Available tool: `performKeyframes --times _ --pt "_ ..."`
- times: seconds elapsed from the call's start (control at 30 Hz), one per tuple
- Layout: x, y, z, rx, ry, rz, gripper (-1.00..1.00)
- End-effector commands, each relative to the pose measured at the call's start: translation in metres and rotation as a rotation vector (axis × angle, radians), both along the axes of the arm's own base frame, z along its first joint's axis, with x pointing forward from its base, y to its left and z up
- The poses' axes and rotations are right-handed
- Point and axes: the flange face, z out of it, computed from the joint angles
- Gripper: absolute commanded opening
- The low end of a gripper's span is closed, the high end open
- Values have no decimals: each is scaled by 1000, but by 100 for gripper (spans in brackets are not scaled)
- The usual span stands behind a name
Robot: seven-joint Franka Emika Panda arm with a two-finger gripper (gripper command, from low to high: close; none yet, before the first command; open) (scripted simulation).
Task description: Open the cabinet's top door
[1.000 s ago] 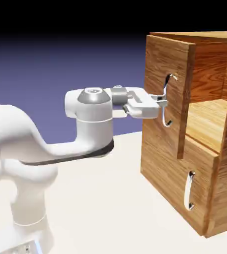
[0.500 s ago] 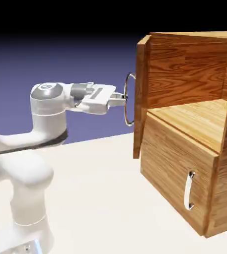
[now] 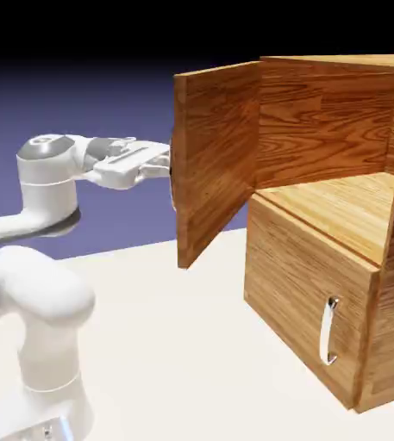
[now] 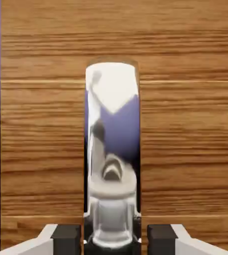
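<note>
Two-finger gripper (image 4: 114, 238) of the white Franka Panda arm (image 3: 49, 185): jaws clamped on the shiny curved silver bar handle (image 4: 112, 149), which in the hand view rises as a broad reflective column from between the dark finger pads (image 4: 66, 236) at the bottom edge up to about a quarter of the frame below the top edge. Behind the handle, filling nearly the whole hand view: horizontal wood-grain of the top door (image 3: 213, 159), with a narrow strip of blue-violet backdrop down the left edge. In the exterior view the gripper (image 3: 167, 162) sits left of centre in the upper half, held roughly level, its tips meeting the hidden outer face of the door; the handle itself is concealed there by the panel. Top door: tall brown wood-grain panel, swung wide open, standing out to the left from the upper front corner of the boxy brown wood-grain cabinet (image 3: 381, 129), its inner face toward the camera, directly right of the gripper. Upper compartment: exposed, with a wooden back wall and a light wood shelf (image 3: 351, 207). Lower panel (image 3: 308, 301): shorter, closed, lower right of frame, bearing a small vertical silver handle (image 3: 328, 331). Pale table surface (image 3: 165, 344): beneath arm and cabinet.
</note>
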Motion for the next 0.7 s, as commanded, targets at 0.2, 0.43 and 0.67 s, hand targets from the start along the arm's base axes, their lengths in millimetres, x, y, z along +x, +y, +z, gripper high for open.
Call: performKeyframes --times 0.2,0.43,0.67 --pt "-20 54 0 0 0 -131 -100" --pt "-34 125 0 0 0 -296 -100" --pt "-37 194 0 0 0 -455 -100"
